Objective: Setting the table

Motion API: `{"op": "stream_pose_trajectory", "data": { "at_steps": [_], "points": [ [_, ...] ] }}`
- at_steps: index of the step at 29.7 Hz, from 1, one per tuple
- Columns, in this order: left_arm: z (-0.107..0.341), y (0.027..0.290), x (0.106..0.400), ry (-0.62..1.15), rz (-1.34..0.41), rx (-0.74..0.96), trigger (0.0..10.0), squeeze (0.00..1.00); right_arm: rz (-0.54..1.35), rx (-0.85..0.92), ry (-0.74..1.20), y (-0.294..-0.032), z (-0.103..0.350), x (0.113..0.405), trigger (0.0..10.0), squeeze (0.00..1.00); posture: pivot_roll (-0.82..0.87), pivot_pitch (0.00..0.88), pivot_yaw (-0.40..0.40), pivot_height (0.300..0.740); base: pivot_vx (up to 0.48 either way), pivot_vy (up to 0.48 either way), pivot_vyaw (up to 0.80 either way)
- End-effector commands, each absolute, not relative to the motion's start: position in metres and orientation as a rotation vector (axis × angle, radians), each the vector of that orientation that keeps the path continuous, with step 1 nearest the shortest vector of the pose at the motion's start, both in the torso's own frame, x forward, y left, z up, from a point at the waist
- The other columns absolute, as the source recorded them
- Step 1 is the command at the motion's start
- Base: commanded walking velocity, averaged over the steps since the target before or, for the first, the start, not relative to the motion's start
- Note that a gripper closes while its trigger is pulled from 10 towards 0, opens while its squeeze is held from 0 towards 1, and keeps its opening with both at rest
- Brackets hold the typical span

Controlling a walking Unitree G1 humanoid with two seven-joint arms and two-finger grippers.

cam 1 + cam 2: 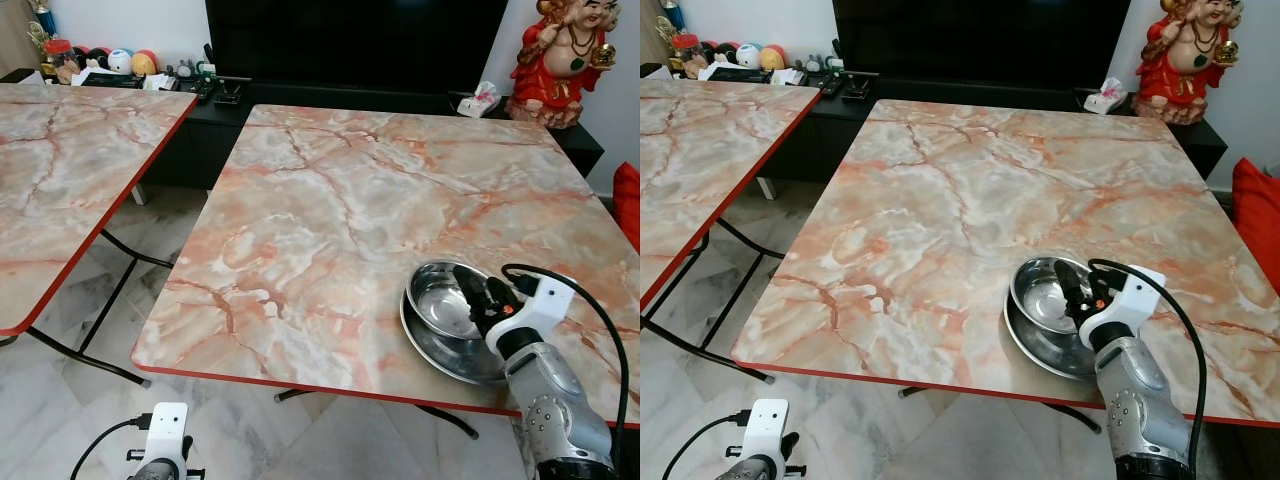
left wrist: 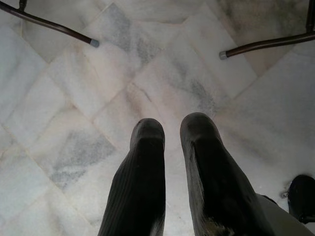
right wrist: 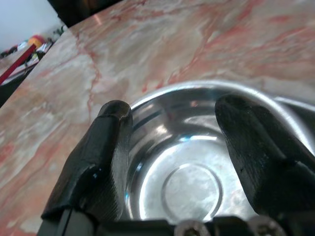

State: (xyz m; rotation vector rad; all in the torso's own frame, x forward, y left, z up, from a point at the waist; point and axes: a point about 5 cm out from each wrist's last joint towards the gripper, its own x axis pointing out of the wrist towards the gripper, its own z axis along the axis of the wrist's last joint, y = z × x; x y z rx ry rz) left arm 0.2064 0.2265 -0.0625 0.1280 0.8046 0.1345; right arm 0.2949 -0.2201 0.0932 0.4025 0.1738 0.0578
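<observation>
The right end effector [image 1: 478, 297] hovers over the shiny round steel bowl [image 1: 442, 296], its two black fingers [image 3: 101, 152] spread wide apart with nothing between them; whether either finger touches the rim cannot be told. In the right wrist view the fingers straddle the bowl's hollow, one over the rim on each side.

The left end effector [image 2: 170, 135] hangs low beside the robot, pointing at the pale marble floor [image 2: 74, 98], its two fingers slightly apart and holding nothing.

There are two metal dishes: the one steel bowl, mouth up, sits inside one shallow round steel plate [image 1: 450, 352]. Being round, neither has a long axis. The pair lies at about 5 o'clock on the pink-and-orange marbled tabletop with a red edge [image 1: 330, 200], near its front edge.

A second tabletop of the same marble pattern [image 1: 60, 160] stands at 9 o'clock, apart from the first. At 1 o'clock, on a black cabinet, stands one red and gold figurine [image 1: 560, 55].
</observation>
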Motion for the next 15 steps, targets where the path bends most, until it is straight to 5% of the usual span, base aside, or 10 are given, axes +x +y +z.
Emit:
{"op": "stream_pose_trajectory", "data": {
  "at_steps": [1,15],
  "points": [
    [-0.0634,0.2263,0.2057,0.819,0.134,0.121,10.0,0.0,0.058,0.38,0.214,-0.2199,0.0918,0.299,10.0,0.0,0.04,0.0,-0.034,0.74,0.0,0.0,0.0],
    [-0.064,0.2272,0.2046,0.824,0.136,0.116,10.0,0.0,0.051,0.344,0.262,-0.2237,0.0898,0.3009,10.0,0.0,0.04,0.0,-0.035,0.74,0.0,0.0,0.0]
  ]
}}
